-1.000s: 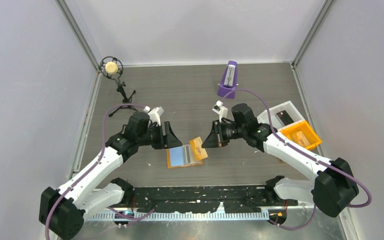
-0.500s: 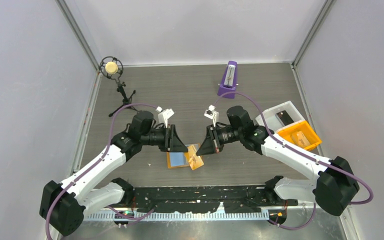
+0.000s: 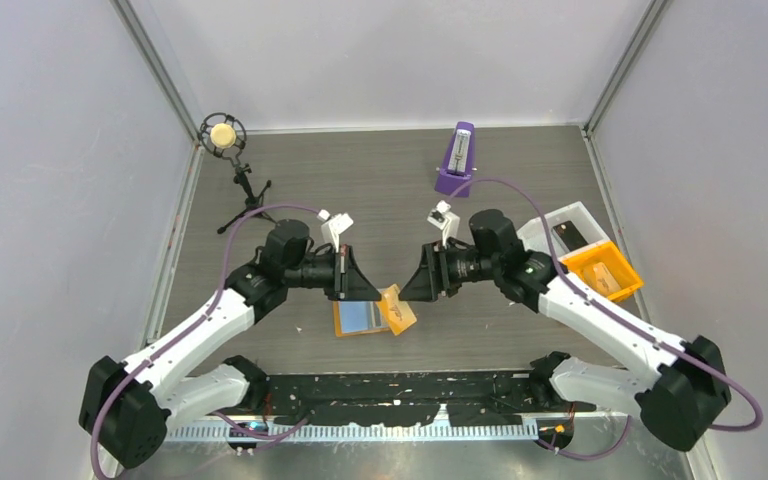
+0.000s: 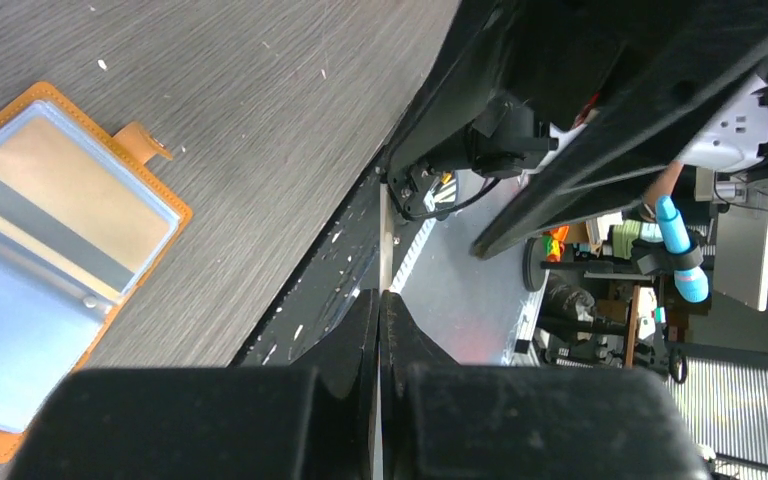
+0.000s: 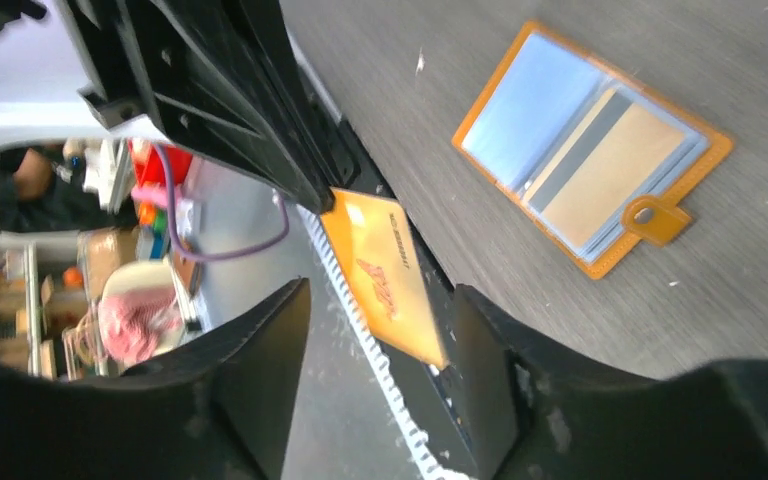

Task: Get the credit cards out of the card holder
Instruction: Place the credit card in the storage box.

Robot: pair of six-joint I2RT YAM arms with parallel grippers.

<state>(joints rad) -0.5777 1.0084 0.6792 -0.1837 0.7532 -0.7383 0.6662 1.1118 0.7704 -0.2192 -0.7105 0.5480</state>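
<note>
The card holder (image 3: 358, 320) lies open on the worktop (image 3: 380, 190), showing a light blue card (image 5: 520, 110) and a grey-striped card (image 5: 600, 160). Just over its right edge, the left fingers (image 4: 340, 350) pinch an orange credit card (image 5: 385, 285). The right fingers (image 5: 260, 350) stand spread either side of it.
</note>
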